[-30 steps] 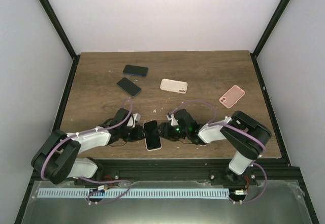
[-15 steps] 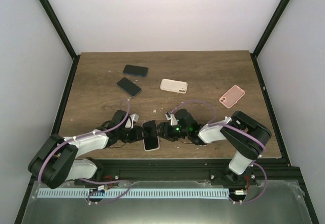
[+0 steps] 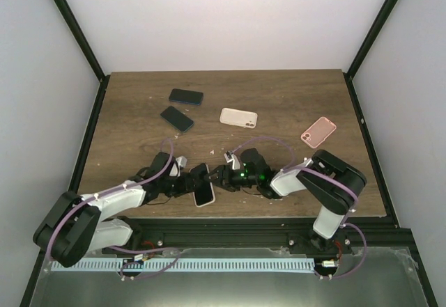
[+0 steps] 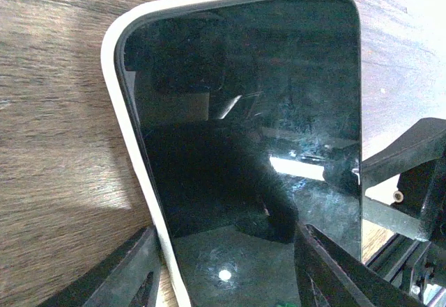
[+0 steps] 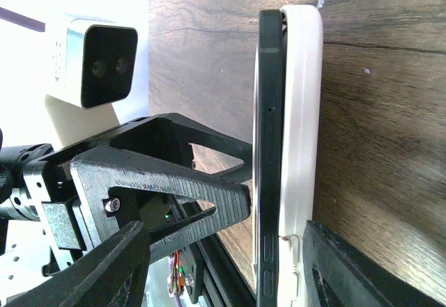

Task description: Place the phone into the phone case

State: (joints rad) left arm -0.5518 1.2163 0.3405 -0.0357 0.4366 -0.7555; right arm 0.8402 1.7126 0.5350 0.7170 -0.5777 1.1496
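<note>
Black phone (image 5: 269, 147), partly in white case (image 5: 301, 147), touches the left gripper (image 4: 230, 272).

Left end effector (image 3: 196, 182), right end effector (image 3: 214, 177) flank phone (image 3: 203, 193).

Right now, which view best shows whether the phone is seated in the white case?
Right wrist: edge-on, the phone stands proud of the white case. Left wrist shows only screen and rim; top external shows it tiny.

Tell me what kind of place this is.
Probably a robot lab test cell: a wooden table boxed in by white walls, two arms bolted at its near edge, phones and cases laid out.
</note>
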